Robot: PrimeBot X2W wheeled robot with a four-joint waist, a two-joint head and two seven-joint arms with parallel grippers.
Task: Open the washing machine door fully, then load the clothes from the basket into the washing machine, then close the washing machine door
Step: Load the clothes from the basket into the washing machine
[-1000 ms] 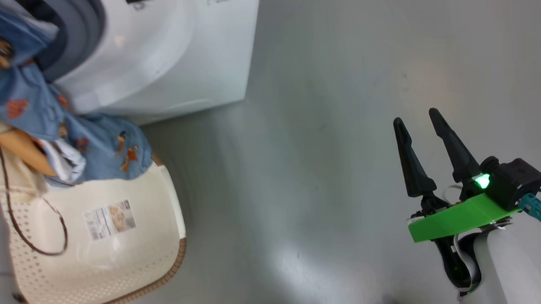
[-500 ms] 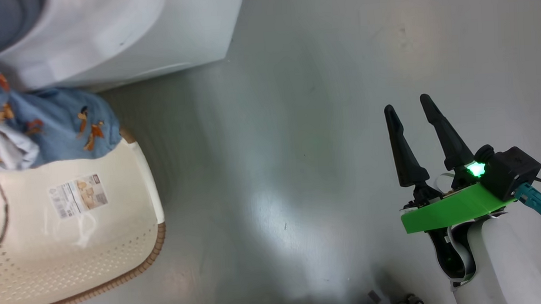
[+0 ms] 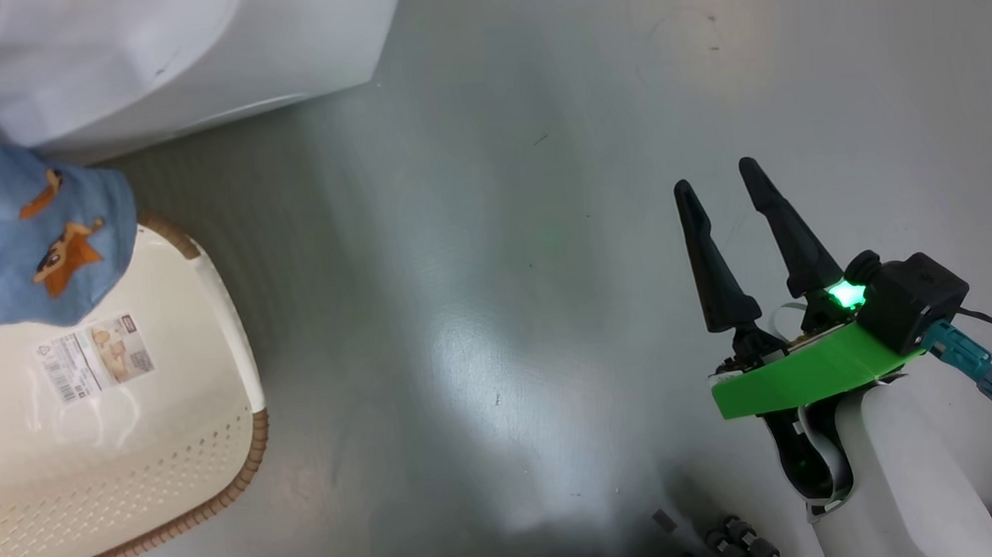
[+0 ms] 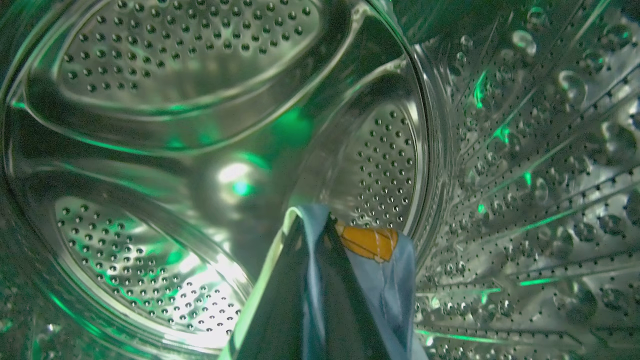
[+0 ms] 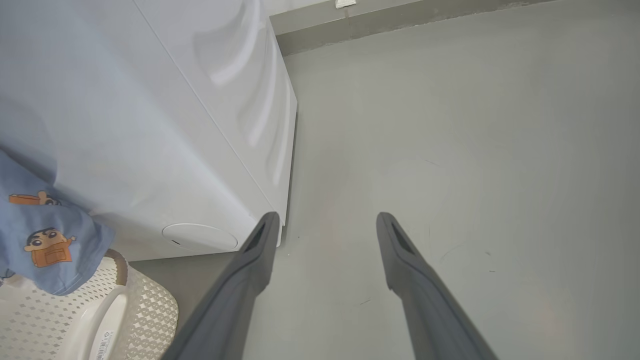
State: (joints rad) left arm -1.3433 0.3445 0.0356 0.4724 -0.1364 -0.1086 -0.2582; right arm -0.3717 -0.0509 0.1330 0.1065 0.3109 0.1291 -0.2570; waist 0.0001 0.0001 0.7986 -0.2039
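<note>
Your left gripper [image 4: 314,222] was clamped on the clothes [image 4: 385,295] inside the washing machine [image 4: 190,60] drum; more fabric draped over the basket [image 3: 228,326]. Your right gripper [image 3: 716,175] stood wide, empty. Risk: released early, the trailing weight could drag it out.

Nothing legible anywhere right now. The label [image 3: 93,356] on the bottom of the basket [image 3: 175,465] carries fine print, what looks like a barcode and a small picture, all too small to read. The clothes [image 3: 0,219] show only orange-brown cartoon figures.
</note>
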